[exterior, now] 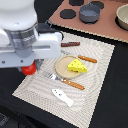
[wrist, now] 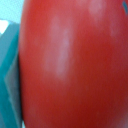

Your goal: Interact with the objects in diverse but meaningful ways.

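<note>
Exterior view: robot hand grips red tomato over placemat | yellow cheese wedge on plate | white fish shape nearby | wrist view: tomato fills frame

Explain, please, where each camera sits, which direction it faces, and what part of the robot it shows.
Exterior view: off the arm, above the table, looking down at the placemat, the plate with the cheese wedge, the white fish and the grey pot; the arm fills the exterior view's upper left.
Wrist view: on the wrist, pressed close to the red tomato, which nearly fills it; a gripper finger shows at the left edge.
Shared: the red tomato under the arm.
</note>
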